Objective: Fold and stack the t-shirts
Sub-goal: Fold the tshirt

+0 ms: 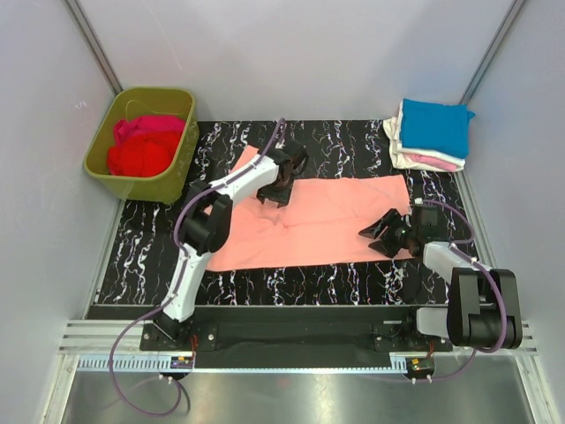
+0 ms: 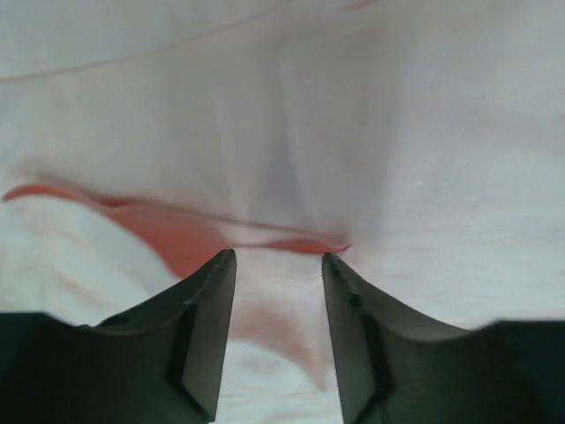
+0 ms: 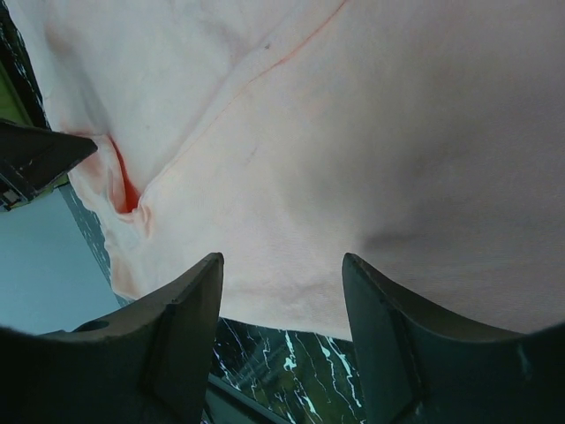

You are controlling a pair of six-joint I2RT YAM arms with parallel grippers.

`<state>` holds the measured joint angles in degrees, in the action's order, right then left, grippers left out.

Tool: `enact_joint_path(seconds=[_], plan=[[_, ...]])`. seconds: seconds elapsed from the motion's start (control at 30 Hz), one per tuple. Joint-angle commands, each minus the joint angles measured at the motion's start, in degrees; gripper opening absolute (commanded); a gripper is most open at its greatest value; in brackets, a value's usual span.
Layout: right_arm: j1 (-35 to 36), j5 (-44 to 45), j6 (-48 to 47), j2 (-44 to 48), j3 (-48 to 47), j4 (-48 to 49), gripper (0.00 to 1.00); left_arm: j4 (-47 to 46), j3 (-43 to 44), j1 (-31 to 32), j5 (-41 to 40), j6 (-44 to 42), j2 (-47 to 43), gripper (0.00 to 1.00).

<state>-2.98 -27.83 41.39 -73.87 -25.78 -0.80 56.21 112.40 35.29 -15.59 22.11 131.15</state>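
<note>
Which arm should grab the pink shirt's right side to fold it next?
Probably the right arm. Its right gripper hangs open at the salmon-pink t-shirt's right edge, while the left gripper, also open, is over the shirt's far left part.

Ahead of the fingers of the left gripper [image 2: 278, 258], the salmon t-shirt [image 2: 380, 132] runs past all 4 edges of the wrist view, and its raised fold is blurred. Beyond the fingers of the right gripper [image 3: 282, 260], we lose the shirt at the top and right edges.
</note>
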Motion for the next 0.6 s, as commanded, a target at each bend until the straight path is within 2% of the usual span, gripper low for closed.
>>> enact_joint_path(seconds=[0.0,0.03,0.13,0.2,0.27,0.43,0.5,0.57], plan=[[0.3,-1.3,-1.0,-0.6,0.1,3.1,0.64,3.7,2.0,-1.2,-4.6,-3.3,-6.3,0.54],[0.3,-1.4,-1.0,-1.2,0.0,3.2,0.63,3.4,1.2,-1.4,-4.8,-3.4,-9.5,0.62],[0.3,-1.7,-1.0,-1.5,-0.3,3.0,0.63,3.4,-2.3,-2.2,-6.8,-2.3,-15.4,0.69],[0.3,-1.1,-1.1,-0.9,-0.8,2.0,0.64,2.7,-7.4,-3.4,-7.0,-0.5,-18.8,0.7],[0.4,0.8,-1.5,1.7,-1.6,-3.1,0.66,1.2,-12.4,-4.2,-5.2,1.2,-24.6,0.7],[0.3,12.6,-3.0,9.3,-6.4,-17.9,0.72,-7.5,-33.8,-8.0,1.3,4.6,-38.0,0.71],[0.2,14.3,-4.8,8.3,-9.6,-20.1,0.73,-12.8,-42.1,-9.6,5.1,5.7,-40.6,0.71],[0.2,15.3,-5.9,4.4,-12.4,-23.9,0.73,-15.7,-46.5,-10.8,9.3,7.1,-42.4,0.71]])
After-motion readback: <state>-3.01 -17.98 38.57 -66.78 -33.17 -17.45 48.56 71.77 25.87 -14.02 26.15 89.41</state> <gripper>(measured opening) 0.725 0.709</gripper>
